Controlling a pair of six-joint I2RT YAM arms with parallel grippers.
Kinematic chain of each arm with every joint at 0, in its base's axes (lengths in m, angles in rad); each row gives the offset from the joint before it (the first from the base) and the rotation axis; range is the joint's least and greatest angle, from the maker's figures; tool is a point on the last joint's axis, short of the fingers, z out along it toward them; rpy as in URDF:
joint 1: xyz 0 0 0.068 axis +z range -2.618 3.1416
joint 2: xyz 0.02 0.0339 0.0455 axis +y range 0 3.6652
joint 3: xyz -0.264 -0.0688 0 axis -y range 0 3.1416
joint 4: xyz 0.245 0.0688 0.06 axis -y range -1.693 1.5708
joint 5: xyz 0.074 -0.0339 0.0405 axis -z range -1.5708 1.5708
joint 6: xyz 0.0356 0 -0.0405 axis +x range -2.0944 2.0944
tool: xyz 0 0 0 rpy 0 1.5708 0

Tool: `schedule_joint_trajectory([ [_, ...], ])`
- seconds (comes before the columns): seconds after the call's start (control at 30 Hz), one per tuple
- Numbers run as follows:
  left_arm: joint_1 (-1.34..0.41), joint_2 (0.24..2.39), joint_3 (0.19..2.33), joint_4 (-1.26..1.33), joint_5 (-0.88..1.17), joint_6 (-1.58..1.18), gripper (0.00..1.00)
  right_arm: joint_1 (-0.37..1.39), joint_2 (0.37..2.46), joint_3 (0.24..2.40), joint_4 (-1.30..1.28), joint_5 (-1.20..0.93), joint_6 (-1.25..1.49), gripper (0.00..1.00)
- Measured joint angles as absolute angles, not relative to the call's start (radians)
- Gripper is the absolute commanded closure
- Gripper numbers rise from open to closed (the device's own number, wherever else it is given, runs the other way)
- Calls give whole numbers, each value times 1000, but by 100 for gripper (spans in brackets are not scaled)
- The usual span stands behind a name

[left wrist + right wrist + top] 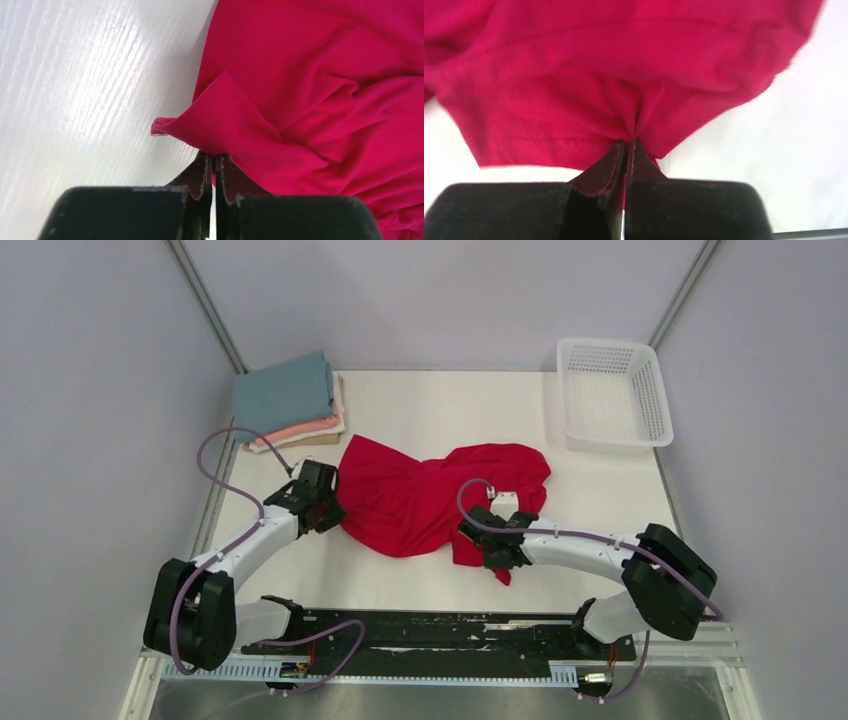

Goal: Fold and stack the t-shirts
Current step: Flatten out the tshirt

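- Left claw [335, 508] [214, 161] is pinched fully closed on the red shirt [430, 495] [310, 75]. Its two pads press together on a folded flap at the cloth's left edge.
- Right claw [497, 548] [628, 146] is clamped just as tightly on the same shirt, with a gathered pinch of cloth beside the stitched hem caught between its pads.
- Between the two claws the red shirt lies crumpled and creased on the table [450, 400]. Most of it spreads to the right of the left claw and beyond the right claw.
- Just nearer than the right claw, a small tail of red cloth pokes out onto the table.
- Beyond the left claw, toward the far left corner, sits a folded stack, apart from the red shirt: the teal shirt [283, 395] on top, the pink shirt [312, 429] under it, then the cream shirt [338, 400], and a tan one at the bottom.
- Beyond the right claw and further right, the basket [612, 343] stands at the far right corner, apart from the red cloth.
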State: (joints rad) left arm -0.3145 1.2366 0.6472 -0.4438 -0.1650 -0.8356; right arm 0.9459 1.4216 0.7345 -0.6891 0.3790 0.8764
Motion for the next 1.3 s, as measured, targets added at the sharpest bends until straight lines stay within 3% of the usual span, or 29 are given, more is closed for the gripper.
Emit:
schedule_joint_trajectory([
  [0.2,-315,1230,727,-450,-204,-825,100,827,1423,812,-712,495,781,100],
  [0.5,-315,1264,1141,-453,-344,-746,100,600,1238,1140,-487,583,466,100],
  [0.93,-315,971,1472,-466,-261,-595,100,586,919,1453,-384,405,164,100],
  [1.3,-315,915,1655,-484,-188,-527,100,586,924,1665,-384,312,75,100],
])
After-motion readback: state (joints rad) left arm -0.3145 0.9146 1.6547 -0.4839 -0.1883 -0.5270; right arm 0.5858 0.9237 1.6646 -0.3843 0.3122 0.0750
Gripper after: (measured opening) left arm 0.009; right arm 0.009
